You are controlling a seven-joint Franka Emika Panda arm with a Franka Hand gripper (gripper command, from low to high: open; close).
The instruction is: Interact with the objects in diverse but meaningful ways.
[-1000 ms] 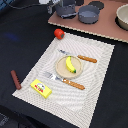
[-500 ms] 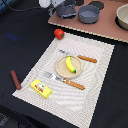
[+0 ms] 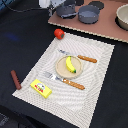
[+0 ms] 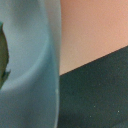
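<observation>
Yellow toy banana (image 3: pixel 70 64) lies on a tan round plate (image 3: pixel 60 69) in the middle of the striped cloth mat (image 3: pixel 95 85), between a wooden-handled knife (image 3: pixel 80 57) and fork (image 3: pixel 65 81). Red tomato (image 3: pixel 59 33) sits at the mat's far corner, yellow block (image 3: pixel 41 88) on its near corner, brown sausage (image 3: pixel 15 79) off the mat on the exterior view's left. Grey two-handled pot (image 3: pixel 88 13) stands on the pink board; whether the gripper (image 3: pixel 46 3) near it is clenched I cannot tell
</observation>
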